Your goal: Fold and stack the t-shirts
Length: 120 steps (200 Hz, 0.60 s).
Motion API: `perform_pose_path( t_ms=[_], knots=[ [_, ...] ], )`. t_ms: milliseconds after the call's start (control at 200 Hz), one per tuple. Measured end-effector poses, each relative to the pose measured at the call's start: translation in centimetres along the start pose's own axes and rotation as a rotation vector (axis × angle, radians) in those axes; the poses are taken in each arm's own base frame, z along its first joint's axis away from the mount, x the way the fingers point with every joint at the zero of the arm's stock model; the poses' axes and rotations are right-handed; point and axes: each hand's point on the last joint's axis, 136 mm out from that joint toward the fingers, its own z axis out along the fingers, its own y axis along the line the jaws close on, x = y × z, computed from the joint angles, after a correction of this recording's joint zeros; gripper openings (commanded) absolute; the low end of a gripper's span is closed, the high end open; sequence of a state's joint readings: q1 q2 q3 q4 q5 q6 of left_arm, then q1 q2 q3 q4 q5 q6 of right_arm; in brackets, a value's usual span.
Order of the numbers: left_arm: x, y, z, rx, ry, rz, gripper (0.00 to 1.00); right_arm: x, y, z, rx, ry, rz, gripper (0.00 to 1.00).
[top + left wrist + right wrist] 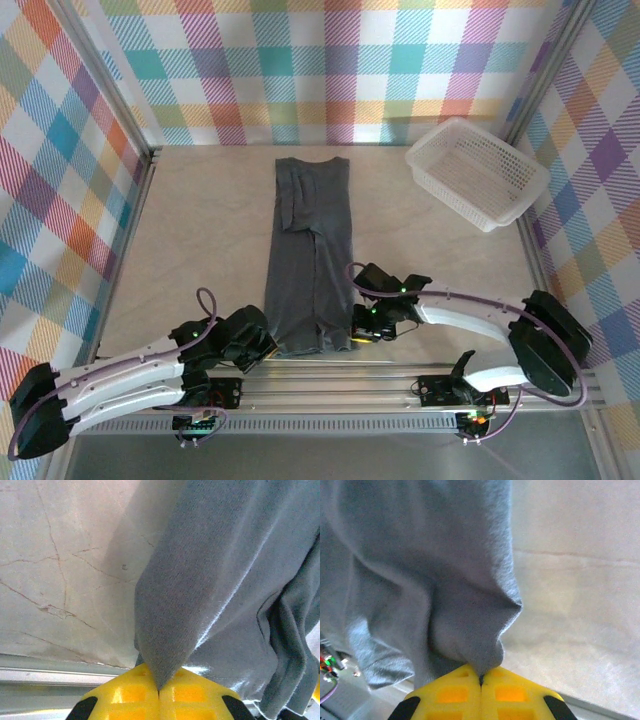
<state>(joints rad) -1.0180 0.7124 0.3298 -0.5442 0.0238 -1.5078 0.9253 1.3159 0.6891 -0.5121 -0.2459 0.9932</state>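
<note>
A dark slate-grey t-shirt lies folded into a long narrow strip down the middle of the table, collar end at the far side. My left gripper is at its near left corner, and its yellow jaws are shut on a pinched point of the t-shirt. My right gripper is at the near right corner. Its yellow jaws are shut on a bunched fold of the t-shirt, which hangs up and left of the jaws.
A white mesh basket stands at the far right of the table, apart from the shirt. The table is pale marbled stone, with a metal rail along its near edge. Checked walls close in the sides and back.
</note>
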Motion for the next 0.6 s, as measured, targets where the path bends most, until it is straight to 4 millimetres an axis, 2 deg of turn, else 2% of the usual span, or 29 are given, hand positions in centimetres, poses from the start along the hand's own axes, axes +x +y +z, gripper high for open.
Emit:
perform_pose_path(
  t_ms=[230, 300, 430, 515, 600],
  knots=[
    [-0.1, -0.6, -0.6, -0.009, -0.011, 0.007, 0.0, 0.6, 1.0, -1.3, -0.044, -0.035, 0.027, 0.0],
    [-0.4, -2.1, -1.7, 0.019, -0.033, 0.018, 0.0, 0.4, 0.9, -1.9, -0.041, -0.057, 0.038, 0.0],
    [-1.4, -6.5, -4.7, 0.122, -0.105, 0.042, 0.0, -0.5, 1.5, -3.4, -0.04, -0.097, 0.055, 0.0],
    [-2.4, -8.9, -6.2, 0.167, -0.162, 0.052, 0.0, -2.4, 2.5, -5.1, -0.064, -0.144, 0.078, 0.0],
    [-4.1, -10.5, -6.6, 0.165, -0.207, 0.039, 0.0, -4.8, 3.7, -6.8, -0.088, -0.187, 0.095, 0.0]
  ],
)
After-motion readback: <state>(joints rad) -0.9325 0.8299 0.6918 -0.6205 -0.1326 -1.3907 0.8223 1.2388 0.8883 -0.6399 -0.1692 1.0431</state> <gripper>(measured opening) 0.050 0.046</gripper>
